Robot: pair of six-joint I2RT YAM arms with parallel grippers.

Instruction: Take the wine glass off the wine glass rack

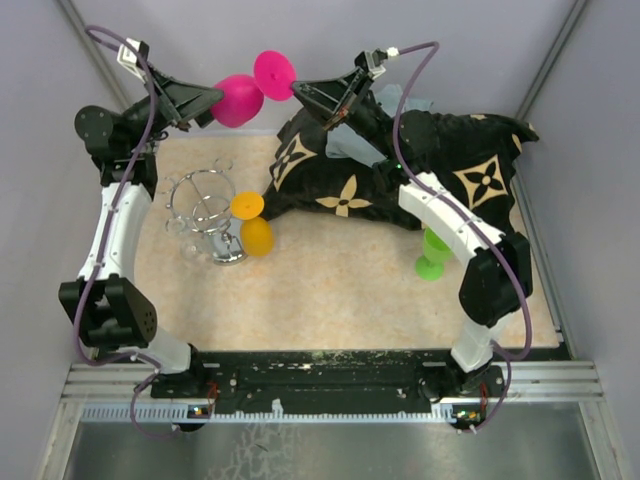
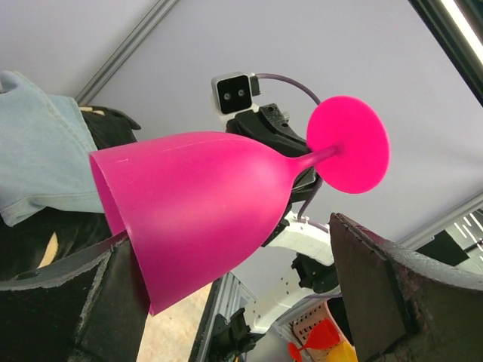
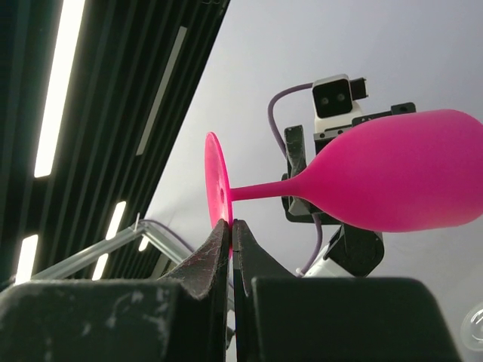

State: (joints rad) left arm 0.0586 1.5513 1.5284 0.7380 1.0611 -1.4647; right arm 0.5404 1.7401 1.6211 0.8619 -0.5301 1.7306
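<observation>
A pink wine glass (image 1: 238, 100) hangs sideways in the air at the back of the cell, between my two grippers. My right gripper (image 1: 305, 90) is shut on the rim of its round foot (image 3: 215, 181), as the right wrist view (image 3: 231, 223) shows. My left gripper (image 1: 210, 100) is open around the bowl (image 2: 204, 204). The bowl rests against one finger (image 2: 113, 302), and the other finger (image 2: 392, 286) stands well apart from it. The chrome wire wine glass rack (image 1: 198, 205) stands on the mat below, at the left.
An orange glass (image 1: 252, 222) lies beside the rack's shiny base (image 1: 228, 252). A green glass (image 1: 432, 255) sits by the right arm. A black cloth with beige flowers (image 1: 420, 165) covers the back right. A light blue cloth (image 2: 38, 143) lies on it.
</observation>
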